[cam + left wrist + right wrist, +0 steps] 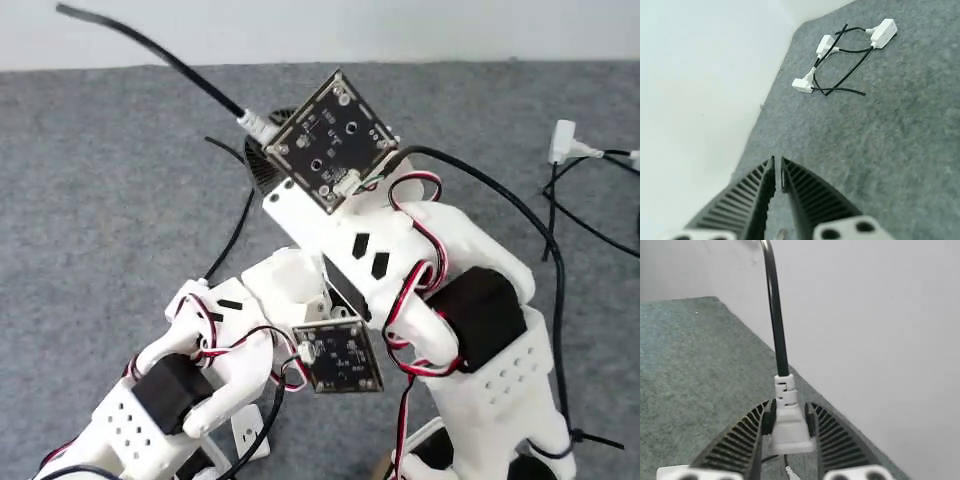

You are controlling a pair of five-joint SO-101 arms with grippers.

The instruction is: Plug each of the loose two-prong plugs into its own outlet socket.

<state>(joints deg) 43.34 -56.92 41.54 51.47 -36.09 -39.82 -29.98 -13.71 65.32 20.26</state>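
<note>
Clamped on the body of a white plug, my right claw holds it up off the grey worktop close to the pale wall. Its stiff black cord rises straight out past the fingertips. The prongs are hidden from me, so I cannot tell which way they face. My left claw is closed on nothing, jaws almost touching. It hovers above the worktop, well apart from a cluster of white fittings whose black leads cross over one another. What worries me most is the cord: it is long and springy, and I judge it could lever the plug round in my grip as I swing it, so the prongs would meet a socket askew and jam or bend. The fittings look light and lie loose, so a push from the plug would likely just shove one along the worktop unless my left claw pins it first. Lifting one could also drag its neighbours by the crossed leads. My right arm and left arm sit very near each other in the high view, so a careless turn could knock them together. As for anything that holds something, the sockets are the only receivers. From here I cannot tell which fittings are sockets, nor whether any has a plug seated.
</note>
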